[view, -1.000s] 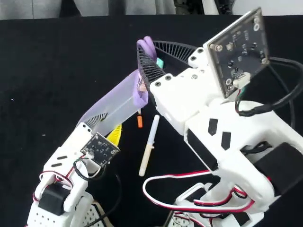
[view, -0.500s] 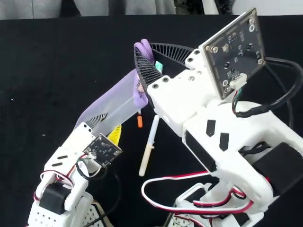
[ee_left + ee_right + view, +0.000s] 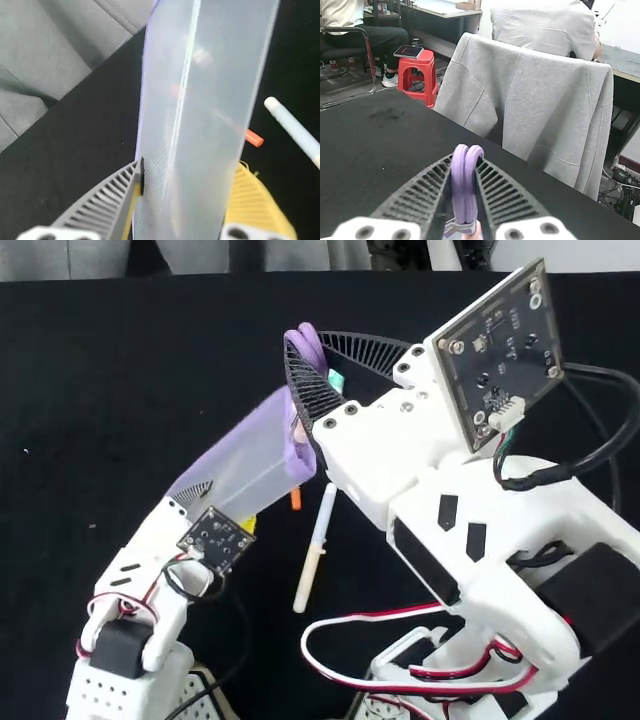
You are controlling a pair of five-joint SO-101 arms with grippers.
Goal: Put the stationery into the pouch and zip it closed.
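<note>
At the pouch's far end, the right claw is clenched on a folded purple edge of the pouch, its two black ribbed fingers pressed against the fold from either side. In the high view the same claw sits at the upper end of the pouch, which runs down as a translucent lilac strip to the left claw. The left claw is also clamped on the pouch, one grey ribbed finger and one yellow finger on opposite faces, so the pouch is stretched between the two claws. Whether its zip is open or closed cannot be told. Just beside the pouch's lower edge, an orange-tipped piece pokes out from behind it, and a white pen lies on the black desk near it, outside the pouch. A small teal bit shows close to the right claw. Beyond the desk's far edge, a grey garment hangs over a chair back.
</note>
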